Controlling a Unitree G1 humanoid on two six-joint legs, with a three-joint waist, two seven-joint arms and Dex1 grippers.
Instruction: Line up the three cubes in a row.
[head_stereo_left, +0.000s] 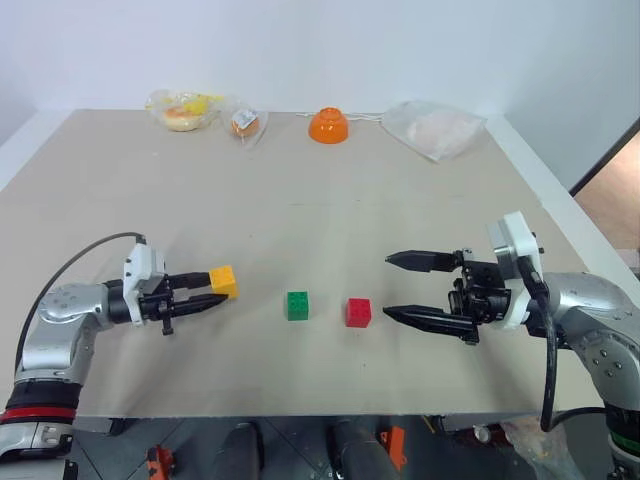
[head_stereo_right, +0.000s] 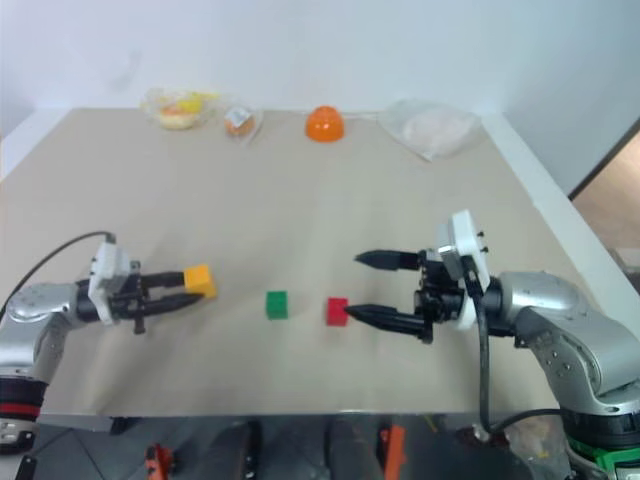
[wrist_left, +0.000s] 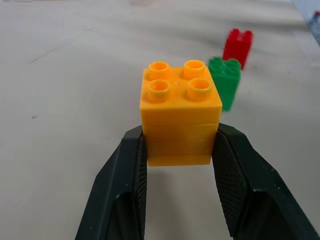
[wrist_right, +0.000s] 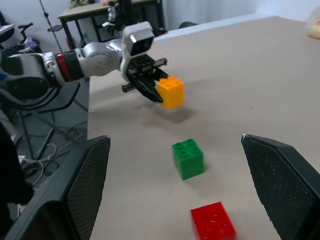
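A yellow cube (head_stereo_left: 223, 281), studded on top and built of stacked brick layers, is sitting pinched between the two black fingers of the left tool (head_stereo_left: 205, 293), which is pointing across the table (head_stereo_left: 330, 200) toward the other bricks. In the right wrist view the cube is casting a shadow on the surface beneath it and seems to be hanging just clear of the table. To its right, a green cube (head_stereo_left: 297, 305) is resting upright on the table, studs up, between the two tools. Just beside it, further right, a red cube (head_stereo_left: 358, 312) is standing the same way, a small gap separating the two. At the right, the right tool (head_stereo_left: 400, 287) is hovering with its fingers spread wide, gripping nothing, its lower fingertip lying near the red cube. Along the far edge of the table, an orange bowl (head_stereo_left: 328, 125) is lying upside down between plastic bags (head_stereo_left: 435, 128).
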